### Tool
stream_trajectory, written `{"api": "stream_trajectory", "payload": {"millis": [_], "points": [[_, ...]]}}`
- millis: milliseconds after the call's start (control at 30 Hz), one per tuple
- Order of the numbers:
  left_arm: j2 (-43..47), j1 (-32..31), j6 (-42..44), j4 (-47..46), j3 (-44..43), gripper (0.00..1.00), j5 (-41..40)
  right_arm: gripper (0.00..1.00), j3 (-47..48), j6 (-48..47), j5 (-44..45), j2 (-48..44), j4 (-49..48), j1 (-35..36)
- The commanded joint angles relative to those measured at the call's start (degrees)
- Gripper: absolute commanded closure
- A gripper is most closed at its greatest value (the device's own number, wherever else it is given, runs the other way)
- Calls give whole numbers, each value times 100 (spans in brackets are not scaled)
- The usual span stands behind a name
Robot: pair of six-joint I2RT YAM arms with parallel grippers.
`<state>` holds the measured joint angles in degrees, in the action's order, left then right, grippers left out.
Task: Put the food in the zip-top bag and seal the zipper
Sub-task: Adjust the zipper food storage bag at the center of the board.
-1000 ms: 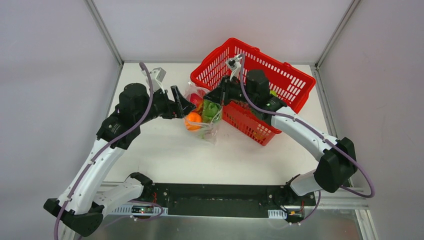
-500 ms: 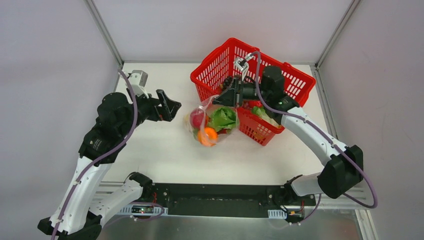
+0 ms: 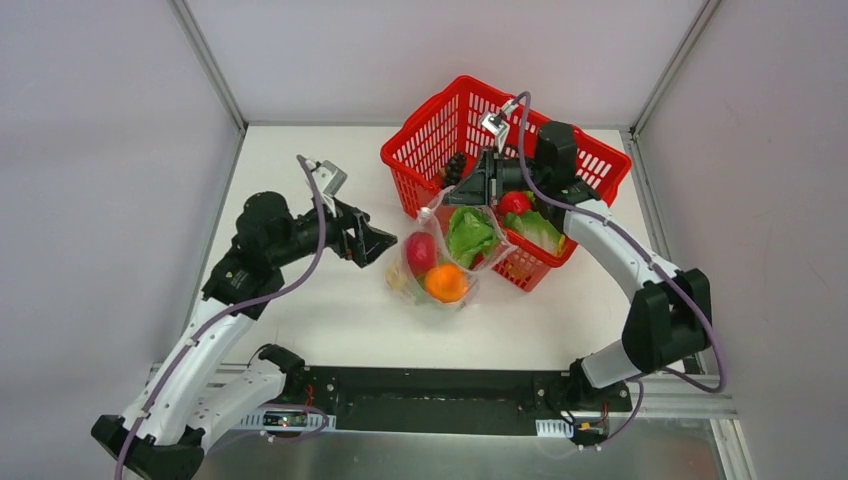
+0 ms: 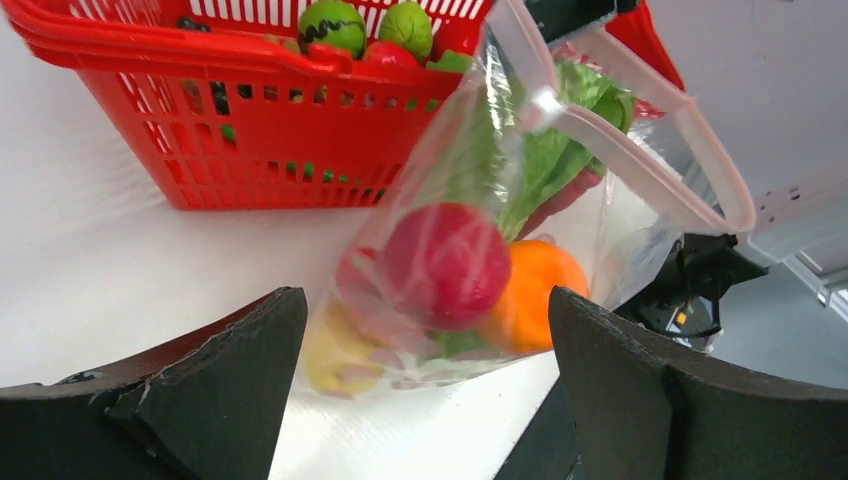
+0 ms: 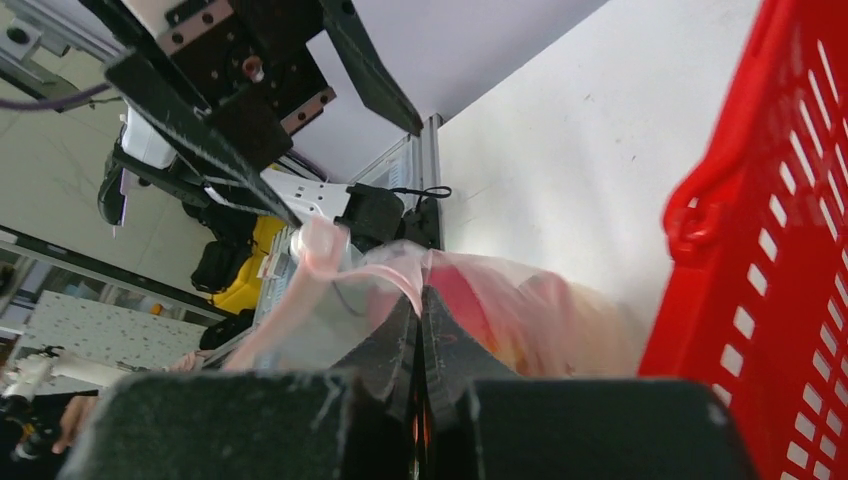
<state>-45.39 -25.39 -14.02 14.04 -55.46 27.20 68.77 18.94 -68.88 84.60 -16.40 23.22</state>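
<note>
Seemingly at sealing: right tool (image 5: pixel 421 305) grips the filled zip-top bag (image 4: pixel 630 225); the empty, wide-open left tool (image 3: pixel 386 245) at nine o'clock must pinch the zipper (image 4: pixel 640 150).

One bag (image 4: pixel 630 235), one basket (image 3: pixel 585 165). In bag: one red fruit (image 3: pixel 421 252), one orange piece (image 3: pixel 445 284), one yellow fruit (image 4: pixel 335 355), one cabbage (image 3: pixel 470 235). In basket: two green balls (image 4: pixel 333 24) (image 4: pixel 405 26), one dark bunch (image 3: pixel 455 166) (rest half hidden, not counted).

basket (image 3: pixel 440 128) — red, slotted | bag (image 4: pixel 640 212) — clear | zipper (image 4: pixel 620 150) pink | fruit (image 4: pixel 445 262) red | piece (image 4: pixel 535 292) orange
</note>
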Motion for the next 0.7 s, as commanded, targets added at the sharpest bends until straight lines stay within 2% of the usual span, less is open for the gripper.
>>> {"api": "stream_trajectory", "payload": {"millis": [0, 167, 300, 400, 467, 667], "points": [[-116, 34, 196, -1378, 595, 8, 520, 100, 347, 10, -262, 366, -225, -61], [-223, 32, 404, -3052, 1642, 9, -266, 100, 470, -38, -306, 536, -136, -56], [-410, 34, 401, -4191, 1858, 9, -397, 100, 518, -44, -351, 581, -48, -55], [-738, 34, 476, -4375, 1650, 8, -79, 100, 508, -53, -330, 575, -33, -59], [-951, 42, 405, -4463, 1436, 6, 524, 100, 513, -32, -311, 578, -32, -48], [-1320, 51, 1031, -3550, 840, 9, 1722, 100, 527, 2, -373, 576, 23, -37]]}}
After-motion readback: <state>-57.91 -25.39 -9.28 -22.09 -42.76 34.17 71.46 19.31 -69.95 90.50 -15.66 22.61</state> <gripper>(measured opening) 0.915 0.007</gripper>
